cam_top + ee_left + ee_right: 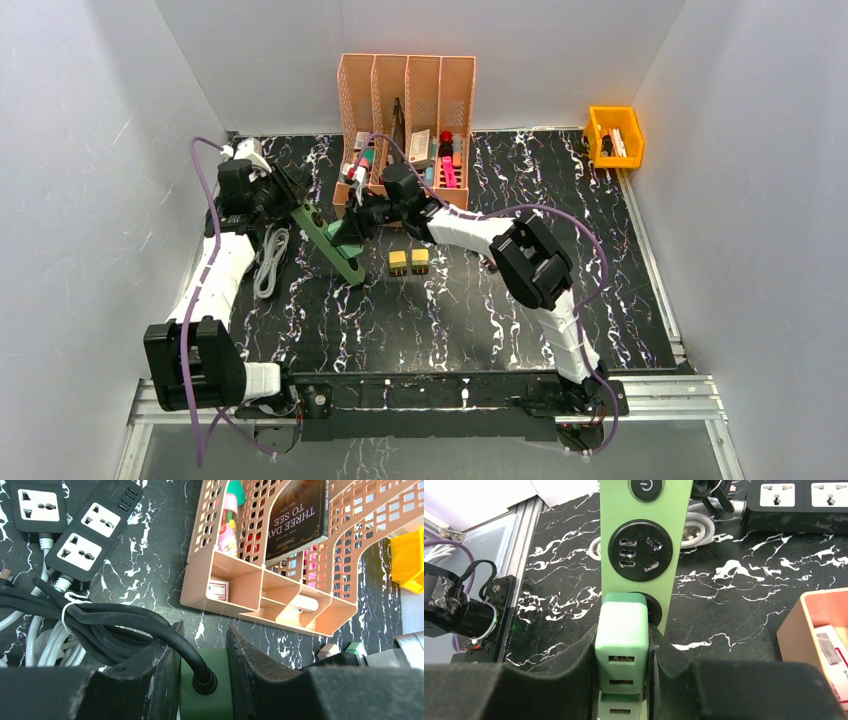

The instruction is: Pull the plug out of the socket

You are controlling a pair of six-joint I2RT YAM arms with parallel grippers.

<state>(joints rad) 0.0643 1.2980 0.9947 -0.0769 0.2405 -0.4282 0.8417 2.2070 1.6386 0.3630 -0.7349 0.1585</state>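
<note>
Squeezing the plug [620, 625], the right pincer [622, 641] stands closed; left pincer [204, 647] clamps the socket [221, 700].

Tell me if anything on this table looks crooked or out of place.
Only the green power strip: it is held at a slant above the table, its cable end clamped by the left gripper, while the right gripper is closed on the green charger plugged into it. Nothing looks spilled or broken.

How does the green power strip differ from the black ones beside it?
The green power strip has round black sockets; the black power strips have square white ones. The green one carries a charger pinched by the right fingers, its cord end between the left fingers; the black ones lie untouched. All are corded.
</note>
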